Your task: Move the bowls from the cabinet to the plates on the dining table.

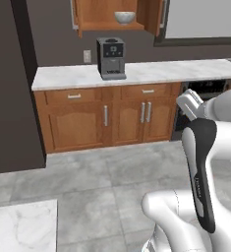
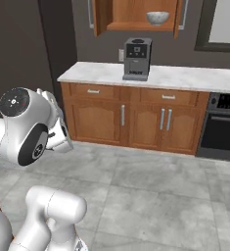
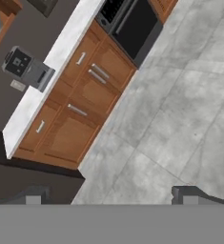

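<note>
We see the gripper wide open and holding nothing; the marbled bowl sits in the open cabinet at 12 o'clock.

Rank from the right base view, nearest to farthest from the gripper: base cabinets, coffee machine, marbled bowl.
From the open gripper, low on the left:
1. Base cabinets, floor level, straight ahead.
2. Coffee machine, on the counter above them.
3. Marbled bowl, on the shelf of the open wall cabinet, highest.

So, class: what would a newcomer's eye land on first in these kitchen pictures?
First, the white arm looming in the foreground, its hand open and empty above the grey floor. Then the open cabinet high on the dark wall, one pale bowl on its shelf, directly above the grey coffee machine on the marble counter.
</note>
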### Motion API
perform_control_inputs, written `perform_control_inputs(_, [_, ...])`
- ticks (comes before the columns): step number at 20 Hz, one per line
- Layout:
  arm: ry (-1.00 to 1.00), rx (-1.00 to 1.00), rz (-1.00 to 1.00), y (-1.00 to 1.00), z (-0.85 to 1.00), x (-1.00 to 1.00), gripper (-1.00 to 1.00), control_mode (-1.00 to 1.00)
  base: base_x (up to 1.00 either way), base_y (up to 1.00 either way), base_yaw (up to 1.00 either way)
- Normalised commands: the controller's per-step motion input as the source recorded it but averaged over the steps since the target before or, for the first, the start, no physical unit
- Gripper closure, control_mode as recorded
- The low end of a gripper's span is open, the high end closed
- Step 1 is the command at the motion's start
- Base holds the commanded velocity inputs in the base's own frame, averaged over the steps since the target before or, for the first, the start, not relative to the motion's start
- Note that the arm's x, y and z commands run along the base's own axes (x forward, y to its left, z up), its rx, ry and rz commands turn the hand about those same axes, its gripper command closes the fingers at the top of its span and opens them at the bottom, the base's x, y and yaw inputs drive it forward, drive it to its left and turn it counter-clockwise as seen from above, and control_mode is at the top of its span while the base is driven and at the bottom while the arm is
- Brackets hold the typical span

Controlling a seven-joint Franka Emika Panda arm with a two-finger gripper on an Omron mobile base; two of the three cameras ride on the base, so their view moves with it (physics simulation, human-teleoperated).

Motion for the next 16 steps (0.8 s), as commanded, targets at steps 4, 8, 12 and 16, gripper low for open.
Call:
perform_control_inputs(4, [0.00,0.00,0.00,0.00,0.00,0.00,-1.00,1.00,0.02,0.04,-0.24])
perform_control_inputs(8, [0.00,0.00,0.00,0.00,0.00,0.00,-1.00,1.00,0.46,0.20,-0.04])
perform_control_inputs(12, [0.00,0.00,0.00,0.00,0.00,0.00,-1.00,1.00,0.61,0.01,0.05])
perform_control_inputs(16, [0.00,0.00,0.00,0.00,0.00,0.00,-1.00,1.00,0.60,0.00,0.07])
